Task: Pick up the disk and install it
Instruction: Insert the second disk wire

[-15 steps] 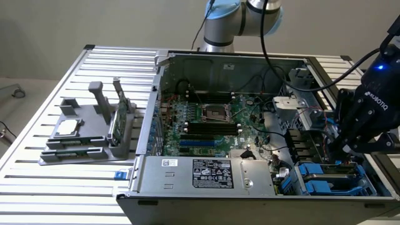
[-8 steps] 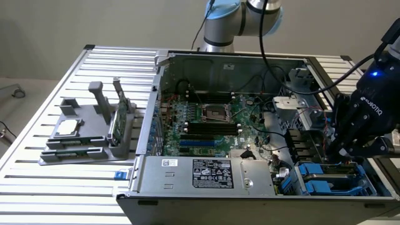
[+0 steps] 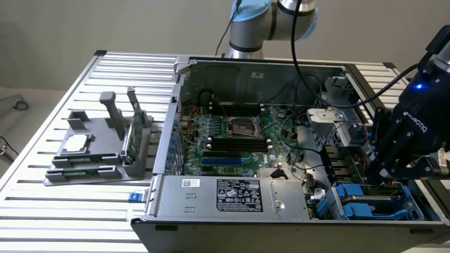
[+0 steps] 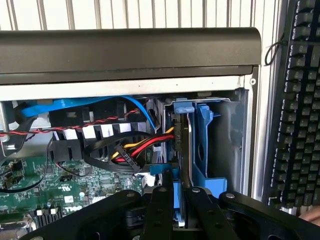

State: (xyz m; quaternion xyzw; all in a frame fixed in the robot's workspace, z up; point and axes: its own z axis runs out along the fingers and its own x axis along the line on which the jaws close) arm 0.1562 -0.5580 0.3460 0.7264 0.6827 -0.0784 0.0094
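The disk (image 4: 181, 150) stands on edge in the drive bay at the corner of the open computer case (image 3: 211, 203), its dark side rimmed by the blue carrier frame. My gripper (image 4: 179, 187) reaches down into the bay, and its two black fingers (image 4: 160, 205) press close on either side of the disk's edge. In the exterior view the gripper (image 3: 378, 176) hangs low over the blue bay (image 3: 359, 203) at the case's front on the exterior view's right. The bay and my fingers hide the drive's label.
Red, yellow and black power wires (image 4: 135, 150) and a blue data cable (image 4: 75, 106) lie beside the bay. A black keyboard (image 4: 300, 100) runs outside the case wall. A grey fixture (image 3: 98, 153) with a silver chip and green stick sits on the slatted table.
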